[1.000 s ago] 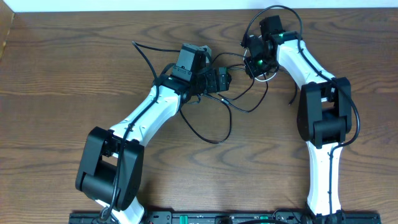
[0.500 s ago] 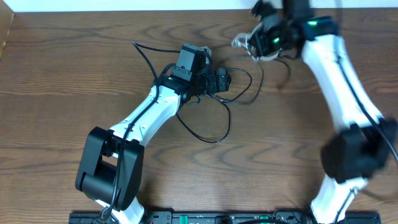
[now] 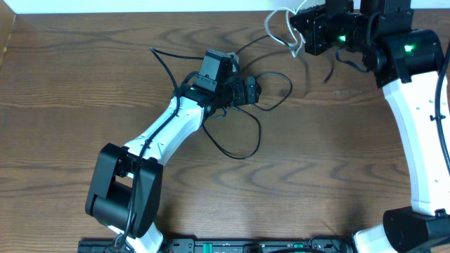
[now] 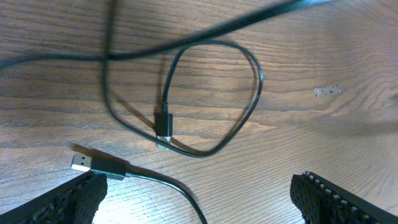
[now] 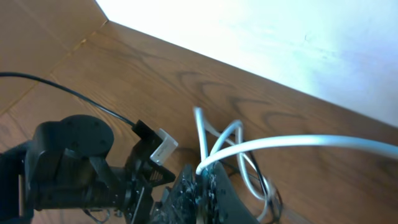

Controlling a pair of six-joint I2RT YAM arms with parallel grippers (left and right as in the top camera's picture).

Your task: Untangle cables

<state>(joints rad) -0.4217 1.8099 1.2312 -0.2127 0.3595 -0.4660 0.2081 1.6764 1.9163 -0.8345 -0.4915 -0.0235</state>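
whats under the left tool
A black cable loop on the table, with a small plug and a USB plug, below the open left tool. Overhead, the tool covers part of it.

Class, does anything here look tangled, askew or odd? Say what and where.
The white cable hangs bunched in loops from the shut right gripper at the far edge; the black cable lies looped under the left gripper.
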